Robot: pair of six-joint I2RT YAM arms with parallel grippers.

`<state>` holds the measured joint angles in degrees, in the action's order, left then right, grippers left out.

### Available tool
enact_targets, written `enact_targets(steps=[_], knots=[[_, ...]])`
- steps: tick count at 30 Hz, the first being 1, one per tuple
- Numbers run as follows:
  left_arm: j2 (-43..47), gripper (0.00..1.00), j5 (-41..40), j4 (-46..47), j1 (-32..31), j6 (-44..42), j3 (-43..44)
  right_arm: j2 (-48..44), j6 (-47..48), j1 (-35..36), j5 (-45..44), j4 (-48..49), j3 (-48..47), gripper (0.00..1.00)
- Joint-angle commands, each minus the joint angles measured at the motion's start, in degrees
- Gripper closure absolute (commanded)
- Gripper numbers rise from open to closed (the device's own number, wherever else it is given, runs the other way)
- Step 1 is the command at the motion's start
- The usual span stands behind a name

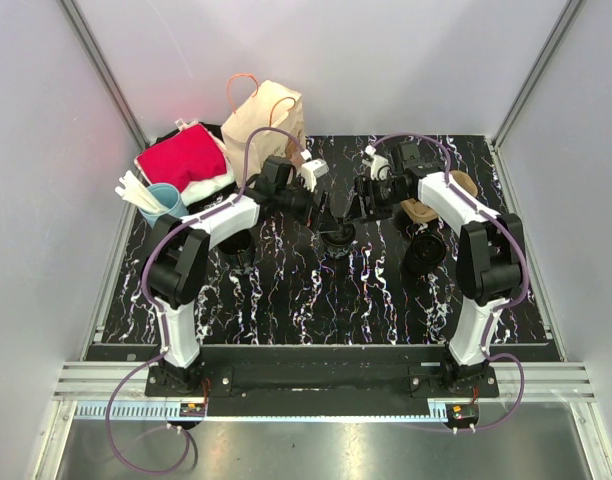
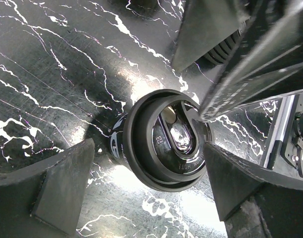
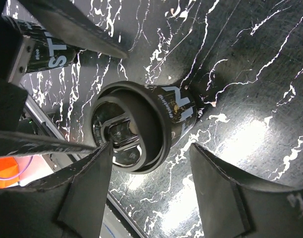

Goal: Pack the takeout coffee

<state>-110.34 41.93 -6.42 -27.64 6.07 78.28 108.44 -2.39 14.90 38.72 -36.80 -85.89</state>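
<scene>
Place: robot lab test cell;
Walls: plain white panels [image 1: 336,60] w/ alu. frame [image 1: 106,70];
Base: left arm [image 1: 176,320], right arm [image 1: 476,320] bolted by slotted rail [image 1: 96,380];
Top: black marble-look table [image 1: 316,300]

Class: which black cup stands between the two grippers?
The lidded centre cup; the left cup and right cup sit farther out to either side.

From high above the near edge, looking down on the whole table [image 1: 286,300]. From each wrist, close and steeply downward, sharing the black cup [image 2: 161,144] mid-frame.
</scene>
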Motion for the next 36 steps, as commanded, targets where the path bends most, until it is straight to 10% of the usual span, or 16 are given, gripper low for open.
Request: enact_targets(steps=[1,36], knots=[[4.25,0.05,1.75,0.18,0.3,-1.31,1.7,1.07,-0.95,0.13,1.8,1.55,-2.36,0.3],[5.76,0.05,-0.54,-2.46,2.5,-6.24,-6.21,4.67,-2.09,2.07,2.85,2.43,-2.18,0.45]])
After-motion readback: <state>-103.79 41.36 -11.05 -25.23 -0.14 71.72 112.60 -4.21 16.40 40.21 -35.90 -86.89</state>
